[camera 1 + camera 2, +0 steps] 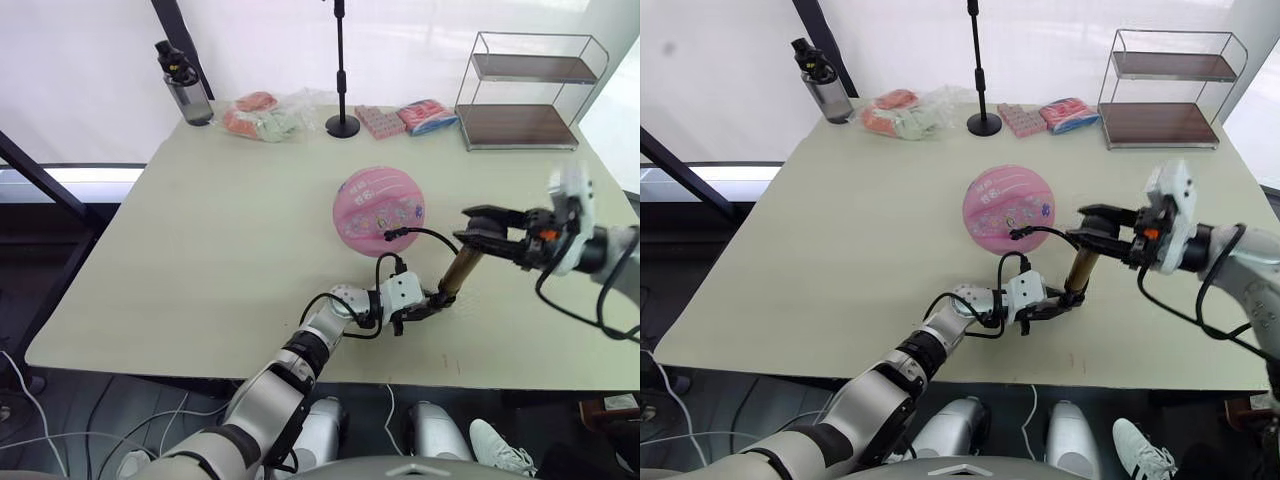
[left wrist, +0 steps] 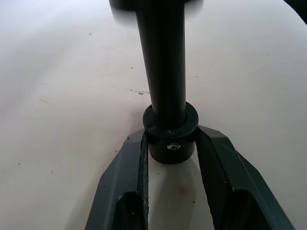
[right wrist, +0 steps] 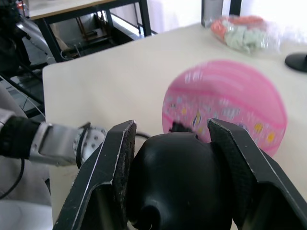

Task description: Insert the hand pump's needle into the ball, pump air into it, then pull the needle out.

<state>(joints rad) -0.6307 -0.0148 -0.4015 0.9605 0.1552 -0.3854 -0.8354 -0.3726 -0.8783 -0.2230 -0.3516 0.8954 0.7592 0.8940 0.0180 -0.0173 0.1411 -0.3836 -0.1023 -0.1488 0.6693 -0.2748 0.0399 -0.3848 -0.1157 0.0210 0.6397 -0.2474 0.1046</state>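
I have the hand pump (image 1: 461, 270) between my two arms, tilted up off the table (image 1: 200, 260): my left gripper (image 1: 432, 304) is clamped on the black collar at its lower end, low against the tabletop, and my right gripper (image 1: 478, 236) is closed around the black handle at the upper end. I judge the split is deliberate — one end pinned as an anchor, the other free to stroke the handle along the cylinder's axis. The ball (image 1: 379, 210) sits on the table just beyond the pump, and the thin black hose (image 1: 425, 234) arcs from the pump across to its near side, so the pump must stay close or the hose would drag. In my right wrist view a small black fitting (image 3: 178, 127) sits against the pink surface, which suggests the needle is already seated, but the pin itself is too small to see — I cannot confirm it is in the valve. The handle's bulk blocks the cylinder in that view, and in my left wrist view the pump's upper part blurs out at the frame edge.
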